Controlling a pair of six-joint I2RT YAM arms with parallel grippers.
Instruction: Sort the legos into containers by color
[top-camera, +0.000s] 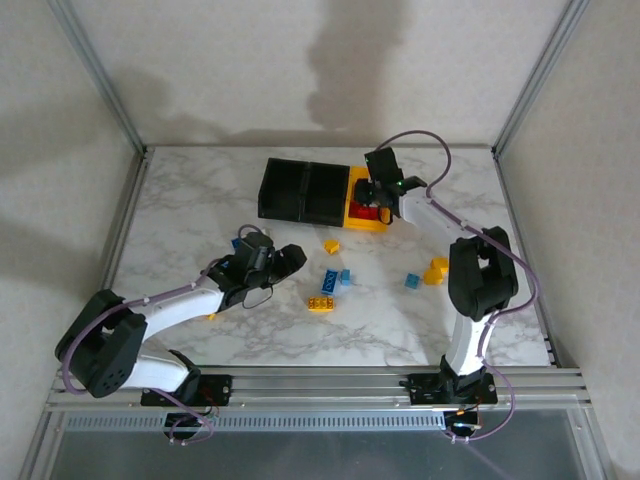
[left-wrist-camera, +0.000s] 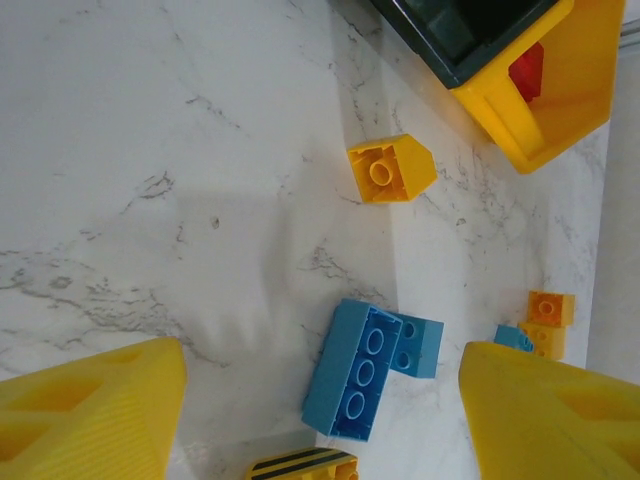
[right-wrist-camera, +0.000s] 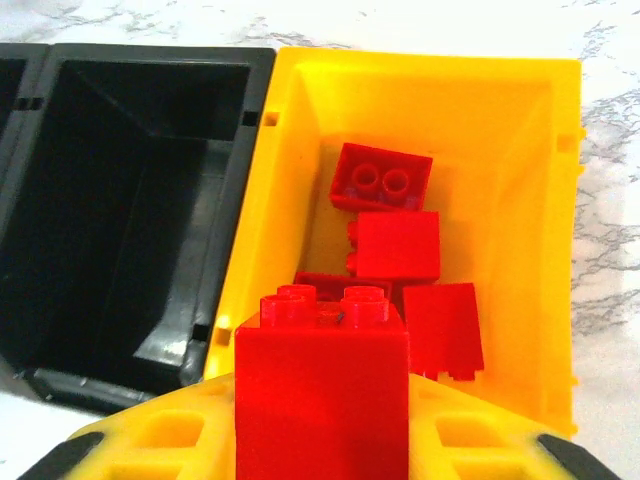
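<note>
My right gripper (right-wrist-camera: 322, 430) is shut on a red lego (right-wrist-camera: 322, 390), held over the near end of the yellow container (right-wrist-camera: 520, 200), where several red legos (right-wrist-camera: 398, 245) lie. From above, that right gripper (top-camera: 378, 190) hangs over the yellow container (top-camera: 358, 222). My left gripper (left-wrist-camera: 320, 420) stands open above the table, its yellow fingers (left-wrist-camera: 90, 410) wide apart with nothing held. Between and below them lie a long blue lego (left-wrist-camera: 358, 370) upside down and a small blue one (left-wrist-camera: 418, 345) touching it. Seen from above, the left gripper (top-camera: 285, 262) is left of these blue legos (top-camera: 329, 280).
Two black containers (top-camera: 303, 190) adjoin the yellow one on its left; the nearer (right-wrist-camera: 130, 200) looks empty. Loose legos on the marble: a yellow one (left-wrist-camera: 390, 170), a black-striped yellow one (top-camera: 320, 303), orange ones (top-camera: 436, 270), a blue one (top-camera: 412, 281), and another blue (top-camera: 238, 243) behind the left wrist.
</note>
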